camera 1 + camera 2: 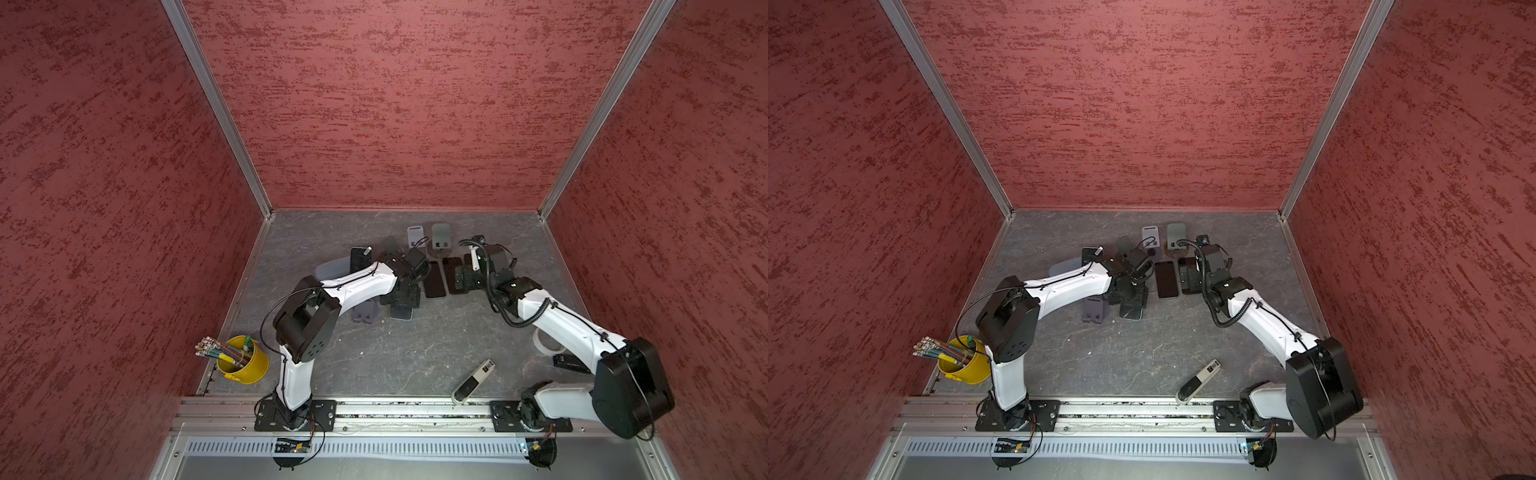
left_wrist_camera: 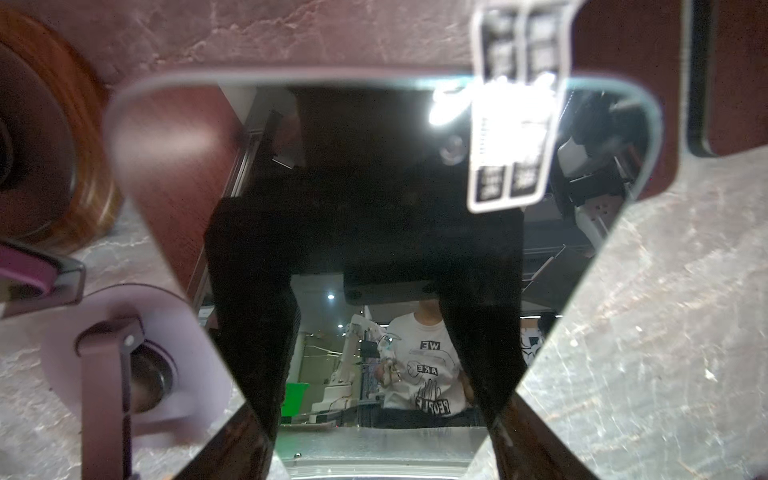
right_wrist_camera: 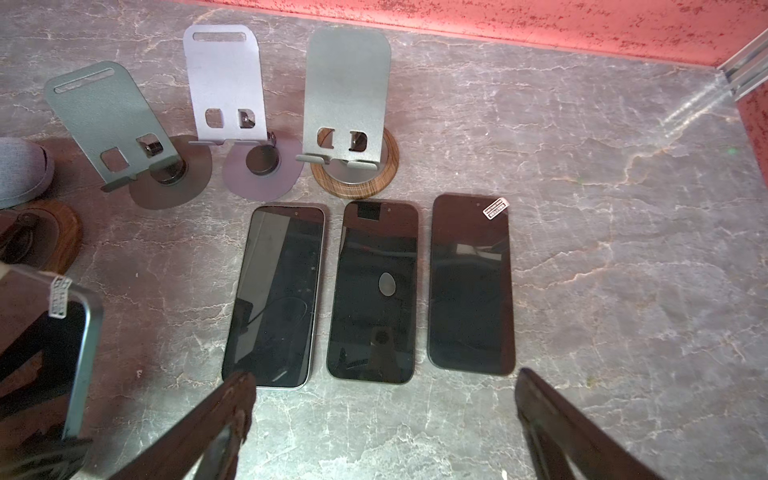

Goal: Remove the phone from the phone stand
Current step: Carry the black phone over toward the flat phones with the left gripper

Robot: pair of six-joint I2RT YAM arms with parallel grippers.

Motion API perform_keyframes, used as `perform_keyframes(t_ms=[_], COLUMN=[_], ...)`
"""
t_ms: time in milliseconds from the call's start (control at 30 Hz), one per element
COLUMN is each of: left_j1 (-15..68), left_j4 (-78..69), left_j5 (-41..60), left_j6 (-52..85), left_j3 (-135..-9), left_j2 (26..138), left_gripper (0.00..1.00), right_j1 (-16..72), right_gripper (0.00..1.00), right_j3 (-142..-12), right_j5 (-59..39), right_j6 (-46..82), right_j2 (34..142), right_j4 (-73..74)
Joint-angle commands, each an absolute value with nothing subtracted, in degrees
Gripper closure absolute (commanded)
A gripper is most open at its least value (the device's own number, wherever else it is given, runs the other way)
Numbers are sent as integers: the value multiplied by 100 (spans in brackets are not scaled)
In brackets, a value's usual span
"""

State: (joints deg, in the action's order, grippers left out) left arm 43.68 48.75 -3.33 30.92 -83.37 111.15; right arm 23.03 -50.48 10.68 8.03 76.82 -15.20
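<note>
1. Your bench carries three flat phones near your right tool.
2. The phone rides tilted, seemingly off the purple stand beside it, long axis pointing away from your left tool.
3. That left tool clamps the phone's width; your right tool gapes wide, empty.

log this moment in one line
left gripper: shut on phone | right gripper: open above three flat phones | four stands empty

My left gripper is down over a phone, just right of a purple phone stand. My right gripper hovers at the far middle, beside a flat black phone.
</note>
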Motion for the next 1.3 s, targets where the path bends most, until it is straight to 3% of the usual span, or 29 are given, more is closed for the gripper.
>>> perform_keyframes(t_ms=[0,767,1267], left_j1=[4333,4087,4069], left_j4=[4976,5614,6348], left_j5=[-147,761,408], left_j6=[3206,3732,4044], left_j3=[-8677,-9976,-10758], left_j2=[11229,12236,12848], left_gripper=[30,29,27], right_j1=[2240,2215,2212], right_gripper=[1,1,1], right_j3=[-4978,-4689,-4598], right_j5=[1020,1050,1007], right_j6=[923,940,949], right_j2=[7585,6945,6799], right_j4=[-1345,-1245,-1214])
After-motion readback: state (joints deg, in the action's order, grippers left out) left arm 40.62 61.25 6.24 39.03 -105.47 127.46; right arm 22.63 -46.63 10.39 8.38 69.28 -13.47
